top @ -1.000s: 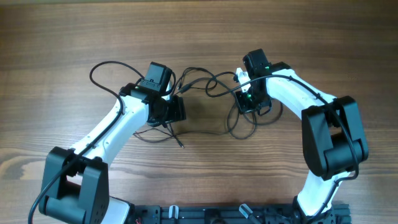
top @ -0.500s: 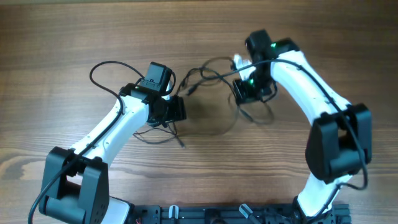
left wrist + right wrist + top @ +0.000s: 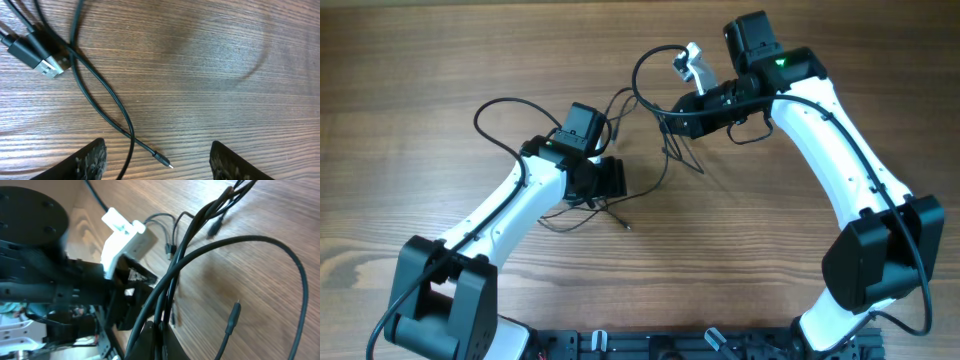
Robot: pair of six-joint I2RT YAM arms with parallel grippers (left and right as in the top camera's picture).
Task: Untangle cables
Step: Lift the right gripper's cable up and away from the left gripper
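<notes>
Right gripper (image 3: 672, 120) is noted clamped shut on a bundle of the cables (image 3: 176, 265), held above the far middle of the table (image 3: 420, 60). Its own white camera mount is seen just beside its tip, on the far side. One strand is arched in a loop to the left; others are hung toward the wood. Left gripper (image 3: 160, 164) is found with jaws apart, nothing gripped, low at centre-left. Beneath it, slack strands, a USB plug (image 3: 42, 60) and a thin plug tip (image 3: 163, 161) are laid on the table.
</notes>
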